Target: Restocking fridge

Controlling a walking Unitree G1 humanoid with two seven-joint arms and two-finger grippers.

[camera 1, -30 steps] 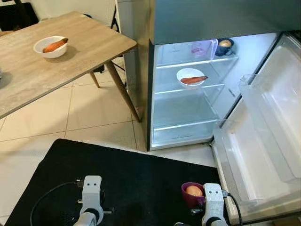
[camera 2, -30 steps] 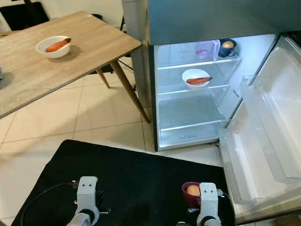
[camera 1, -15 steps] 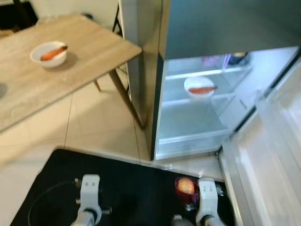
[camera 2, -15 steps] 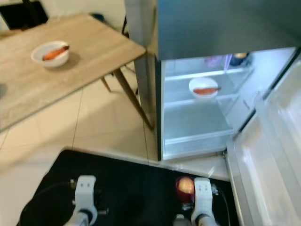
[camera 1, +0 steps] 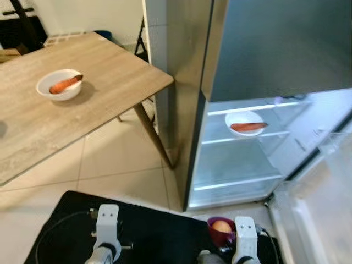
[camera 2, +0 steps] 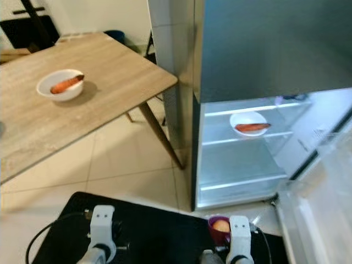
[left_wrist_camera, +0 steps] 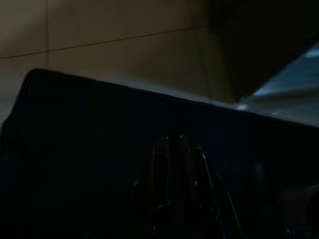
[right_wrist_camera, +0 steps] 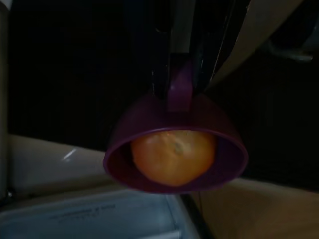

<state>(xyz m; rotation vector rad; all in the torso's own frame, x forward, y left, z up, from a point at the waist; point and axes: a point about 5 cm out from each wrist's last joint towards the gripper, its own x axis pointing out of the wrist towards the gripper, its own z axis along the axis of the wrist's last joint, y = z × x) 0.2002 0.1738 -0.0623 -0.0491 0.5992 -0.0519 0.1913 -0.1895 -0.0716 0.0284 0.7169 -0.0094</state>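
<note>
Purple cup point(right_wrist_camera: 175, 149) holds an orange point(right_wrist_camera: 173, 156).

**Around the kitchen: table, floor, mat**

A wooden table point(camera 1: 104, 88) stands to the left on slanted legs, its near corner close to the steel cabinet side. Beneath and beside it the floor point(camera 1: 115, 165) is laid with pale cream tiles and thin grout lines. A black mat point(camera 1: 159, 236) lies on the tiles at the bottom of the head views. Behind the table, a dark chair point(camera 2: 33, 27) stands against a light wall point(camera 1: 88, 16), with a second dark frame just past the table's far edge.
</note>
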